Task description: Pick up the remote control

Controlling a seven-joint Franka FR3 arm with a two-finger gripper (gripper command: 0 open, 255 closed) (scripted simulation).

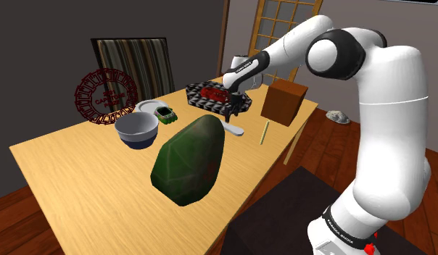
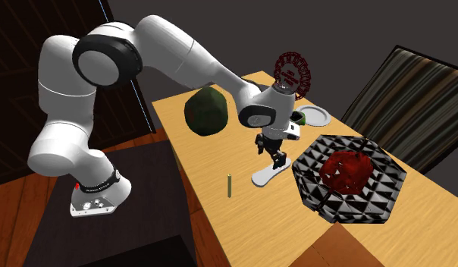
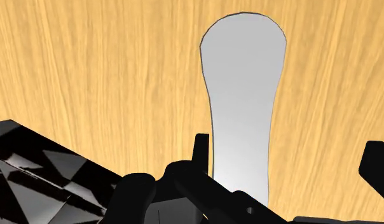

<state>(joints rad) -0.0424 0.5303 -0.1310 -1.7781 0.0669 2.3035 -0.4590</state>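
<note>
In the shoulder view, a hexagonal tray sits far back on the table and bears a lump. The remote control lies just before the tray. A box is right of the tray, a bowl and plate are left of it, and a rock is well before it.

The remote is plain pale grey, the table golden wood-grain, the tray black-and-white triangles.

Shoulder cam behind; 2nd ext far end; wrist close; share table.
</note>
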